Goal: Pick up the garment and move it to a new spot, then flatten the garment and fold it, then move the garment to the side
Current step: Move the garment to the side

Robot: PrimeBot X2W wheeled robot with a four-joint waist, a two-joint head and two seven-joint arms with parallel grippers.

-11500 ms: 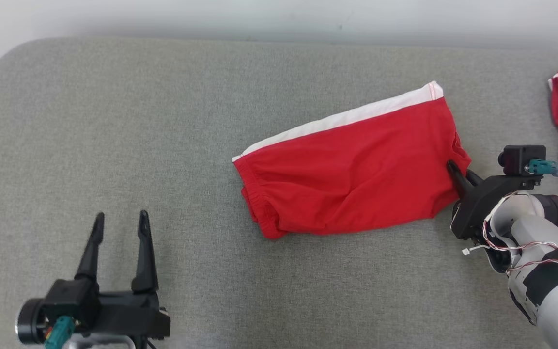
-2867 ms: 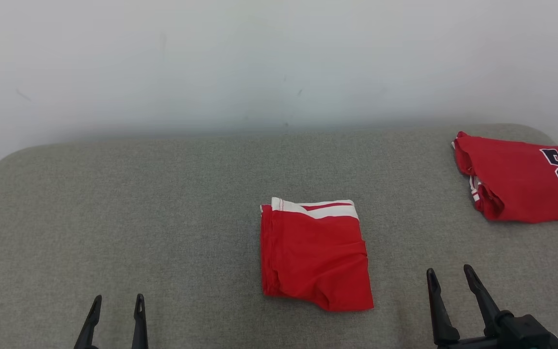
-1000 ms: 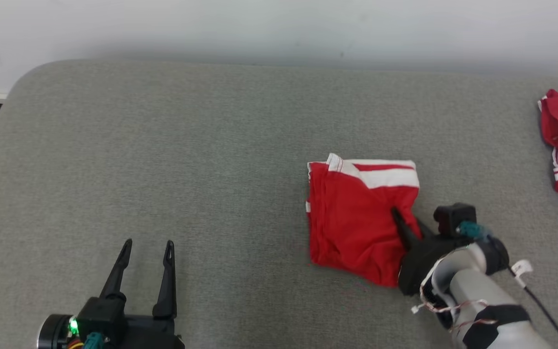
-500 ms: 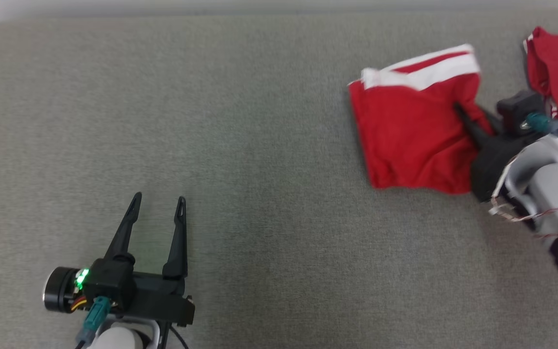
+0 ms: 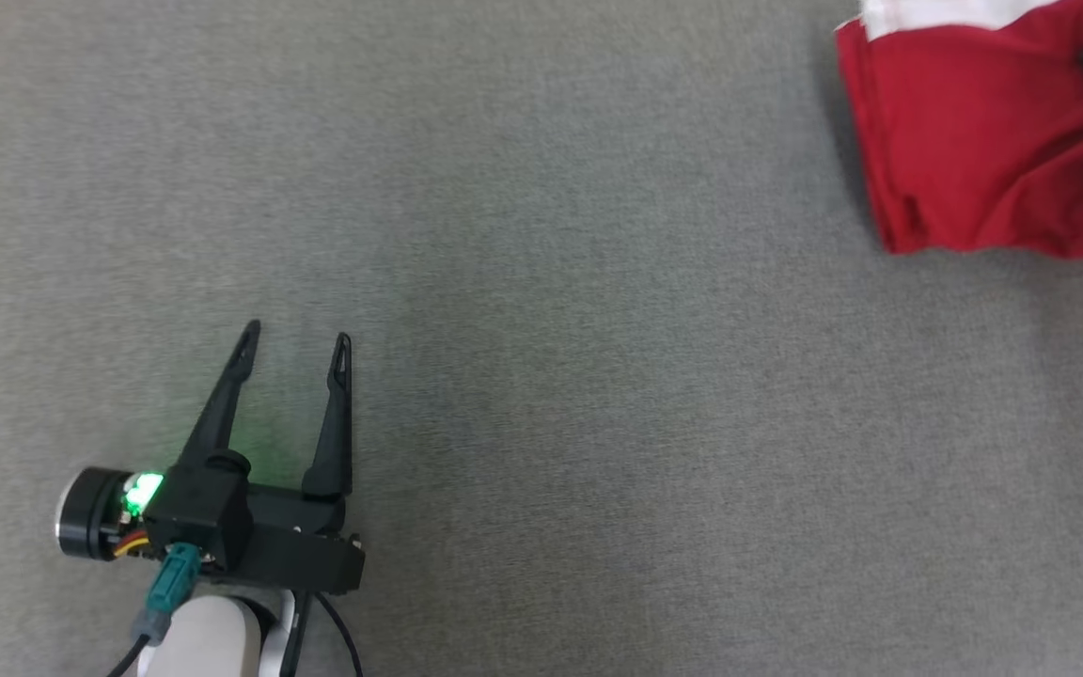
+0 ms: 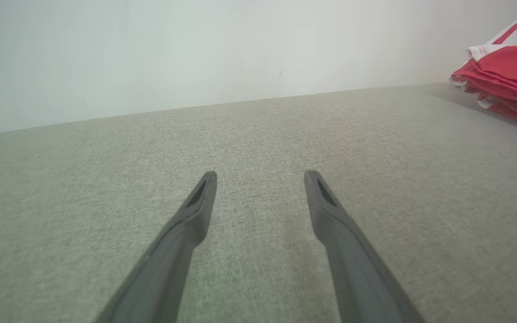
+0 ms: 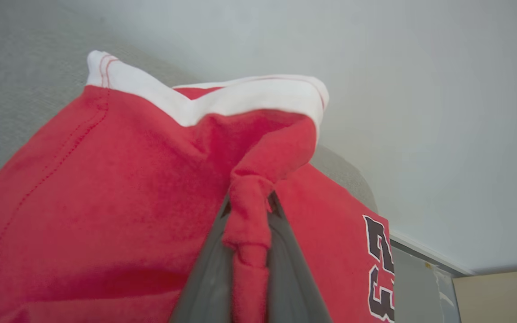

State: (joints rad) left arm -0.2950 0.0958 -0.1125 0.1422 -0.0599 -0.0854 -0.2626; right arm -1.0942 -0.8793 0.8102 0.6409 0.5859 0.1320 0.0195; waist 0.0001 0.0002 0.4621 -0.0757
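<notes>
One folded red-and-white cloth garment [image 5: 965, 141] is pinched by the right gripper [image 7: 249, 205] (left gripper [image 5: 296, 335] agape) for moving aside; set-down and release are called for.

Indoors, and a spare, plain sort of room: a smooth white wall [image 6: 151, 54] rises straight behind a broad grey woven-fabric padded surface [image 5: 541, 282], soft-edged and rounded at its far corner, more mattress or couch seat than workbench. Clothes lie on it, a red cloth garment with white trim [image 5: 974, 141] and a red jersey with dark numerals [image 7: 339, 215], so there's a laundry feel. Past the edge, a white skirting strip [image 7: 429, 255] runs along the wall's foot, a beige panel [image 7: 501, 296] below it. Home bedroom or staged test room? Can't call it.
</notes>
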